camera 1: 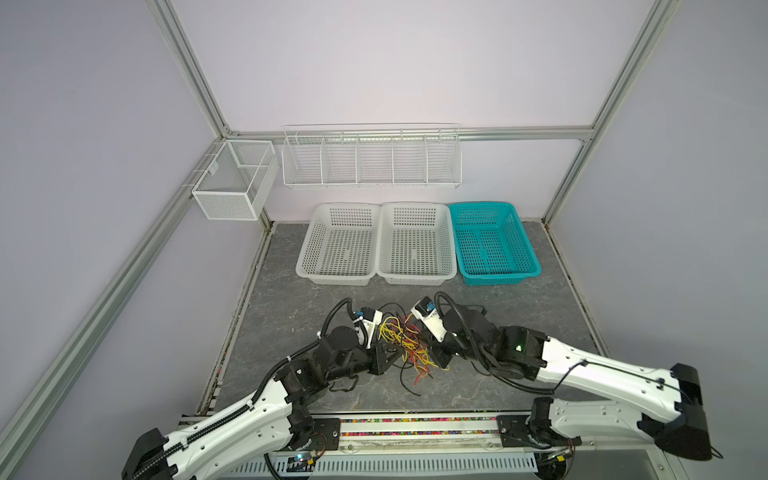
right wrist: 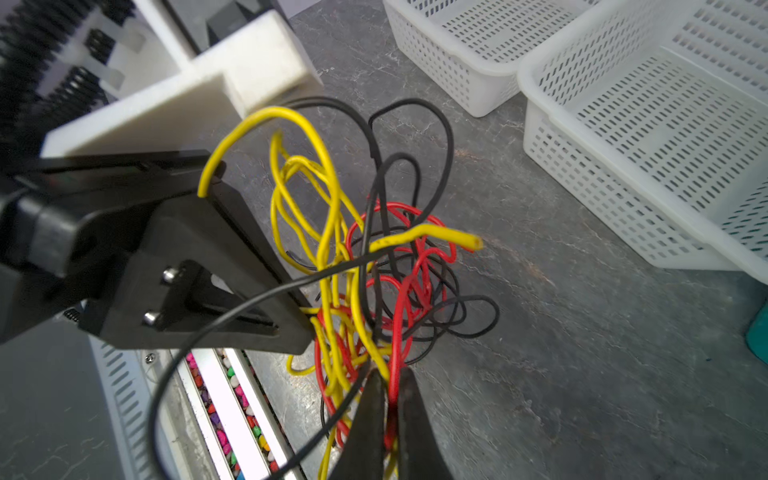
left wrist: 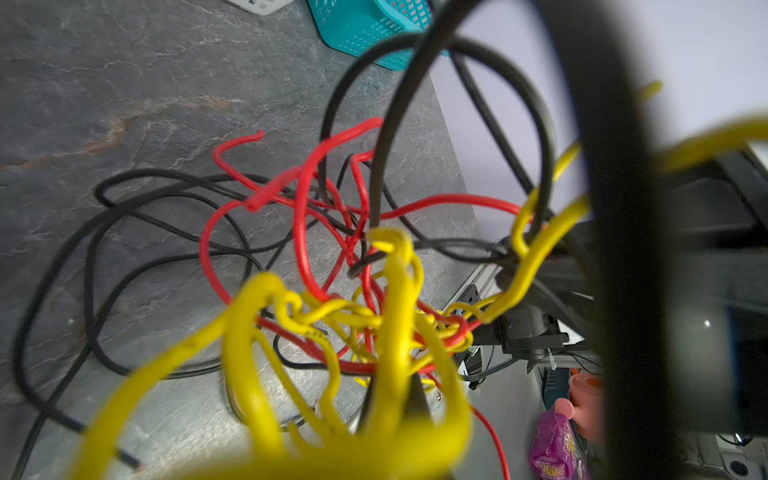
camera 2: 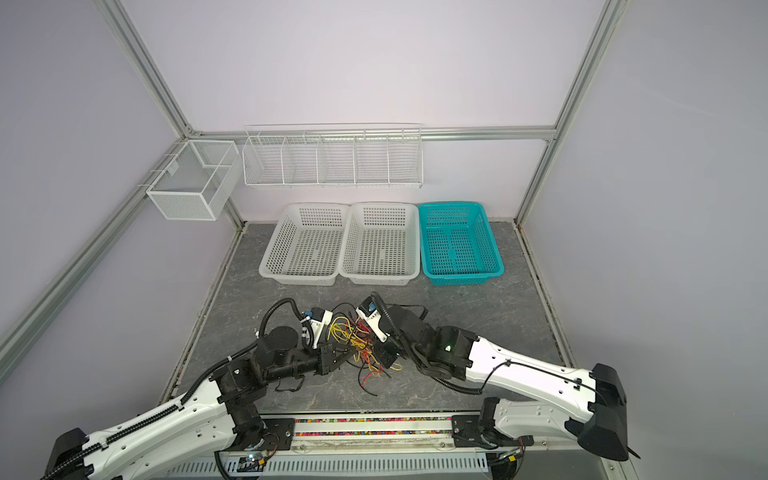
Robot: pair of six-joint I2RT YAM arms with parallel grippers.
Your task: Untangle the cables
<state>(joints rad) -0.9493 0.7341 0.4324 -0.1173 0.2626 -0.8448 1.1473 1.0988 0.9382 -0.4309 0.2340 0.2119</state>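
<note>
In both top views: the cables (camera 1: 405, 340), a red, yellow and black tangle, sit on the bench (camera 1: 291, 299) near the white baskets (camera 1: 415, 245), between the left fingers (camera 1: 388, 356) and the right fingers (camera 1: 438, 355).

Left wrist view: the left fingers (left wrist: 415, 401) are pressed together, apparently pinching yellow strands; blur obscures the contact.

Right wrist view: the right fingers (right wrist: 365, 415) pinch a red cable.

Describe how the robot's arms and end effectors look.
The left arm and right arm have white shells and black joints. A black ribbed hose runs along each. The right arm carries a small green light. The left end effector and right end effector have black tapering fingers; a white camera housing sits by each wrist.
</note>
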